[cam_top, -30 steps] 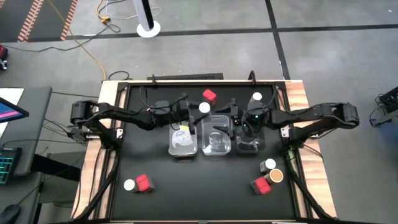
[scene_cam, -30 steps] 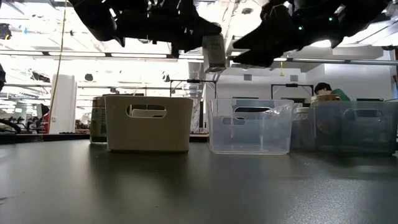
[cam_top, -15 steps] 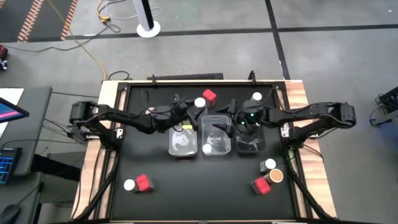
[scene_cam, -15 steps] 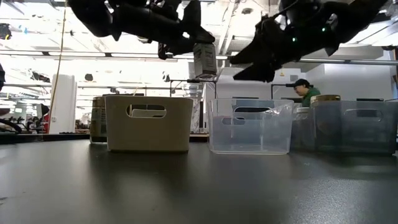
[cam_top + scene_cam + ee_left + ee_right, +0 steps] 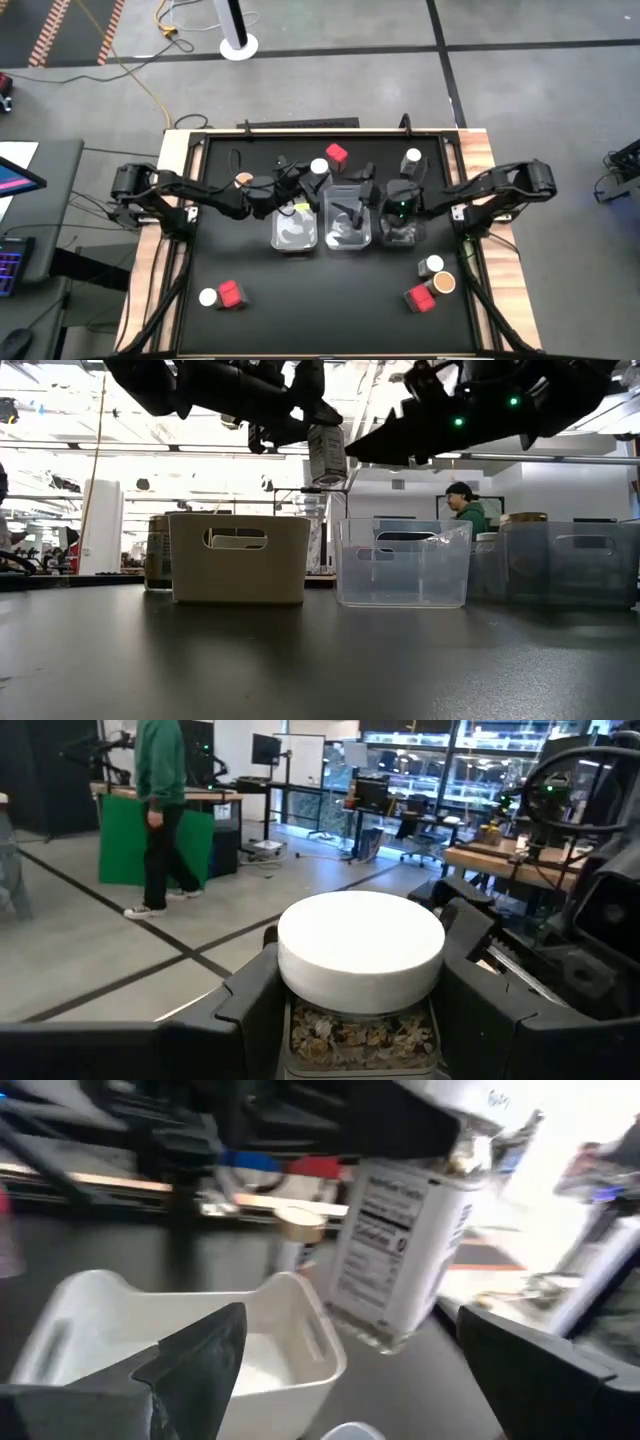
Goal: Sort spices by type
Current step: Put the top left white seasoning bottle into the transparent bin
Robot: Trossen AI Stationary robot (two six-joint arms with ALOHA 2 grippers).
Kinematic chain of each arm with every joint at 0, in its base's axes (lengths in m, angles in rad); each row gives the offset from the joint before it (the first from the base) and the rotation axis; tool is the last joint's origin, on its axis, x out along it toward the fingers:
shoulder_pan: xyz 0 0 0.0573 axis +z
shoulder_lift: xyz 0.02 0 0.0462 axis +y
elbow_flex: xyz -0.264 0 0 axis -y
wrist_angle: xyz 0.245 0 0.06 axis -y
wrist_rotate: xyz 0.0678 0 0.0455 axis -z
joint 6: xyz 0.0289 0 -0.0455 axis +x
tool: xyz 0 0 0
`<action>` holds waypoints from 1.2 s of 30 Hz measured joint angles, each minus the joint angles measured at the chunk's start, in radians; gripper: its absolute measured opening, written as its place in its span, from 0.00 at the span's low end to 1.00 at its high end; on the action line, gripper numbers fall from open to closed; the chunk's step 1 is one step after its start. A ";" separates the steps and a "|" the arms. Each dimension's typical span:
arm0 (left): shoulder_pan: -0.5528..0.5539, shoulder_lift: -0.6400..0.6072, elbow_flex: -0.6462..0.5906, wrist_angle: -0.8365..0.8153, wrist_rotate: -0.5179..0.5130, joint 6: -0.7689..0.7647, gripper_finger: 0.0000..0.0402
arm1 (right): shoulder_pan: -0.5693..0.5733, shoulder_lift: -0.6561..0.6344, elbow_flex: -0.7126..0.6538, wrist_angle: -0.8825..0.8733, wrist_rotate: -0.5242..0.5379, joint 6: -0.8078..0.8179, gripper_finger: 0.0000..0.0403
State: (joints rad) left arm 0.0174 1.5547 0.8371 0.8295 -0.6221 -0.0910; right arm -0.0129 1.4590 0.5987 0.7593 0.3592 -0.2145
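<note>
Since a second ago, the left arm has barely moved, while the right gripper has turned and shifted slightly toward the jar. Over at nine o'clock, the left gripper [image 5: 312, 176] squeezes a white-lidded jar [image 5: 360, 952] of flakes, held high above the white bin [image 5: 238, 558], probably so the right gripper can take it over. Toward three o'clock, the right gripper [image 5: 356, 203] hangs wide open and empty over the clear middle tray [image 5: 348, 228], likely coming in to take the jar.
</note>
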 joint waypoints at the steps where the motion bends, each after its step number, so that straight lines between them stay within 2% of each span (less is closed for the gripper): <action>1: 0.000 0.000 0.000 0.003 0.000 0.002 0.50 | 0.010 0.017 0.011 0.006 0.042 -0.002 0.97; 5: 0.000 0.000 0.000 0.033 0.002 0.025 0.50 | 0.029 0.092 0.082 0.006 0.106 0.001 0.97; 8: 0.000 0.000 0.000 0.038 0.002 0.038 0.50 | 0.041 0.143 0.148 0.005 0.260 -0.001 0.97; 10: 0.000 0.000 0.000 0.038 0.002 0.041 0.50 | 0.041 0.166 0.186 0.008 0.300 0.001 0.97; 17: 0.000 0.000 0.000 0.039 -0.010 0.073 0.50 | 0.041 0.217 0.236 0.031 0.280 0.033 0.97; 22: 0.001 0.001 0.000 0.056 0.078 0.063 0.50 | 0.039 0.217 0.236 -0.007 0.247 0.030 0.95; 26: 0.000 0.001 0.000 0.061 0.122 0.025 0.50 | 0.039 0.217 0.236 -0.004 0.245 0.026 0.87; 32: 0.002 0.001 0.000 0.061 0.118 -0.003 0.50 | 0.038 0.217 0.236 -0.002 0.253 0.032 0.70; 36: 0.002 0.001 0.000 0.059 0.111 -0.011 0.50 | 0.038 0.217 0.236 -0.002 0.283 0.034 0.66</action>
State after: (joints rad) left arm 0.0193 1.5555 0.8368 0.8883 -0.5114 -0.1022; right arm 0.0246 1.6760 0.8349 0.7574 0.6424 -0.1810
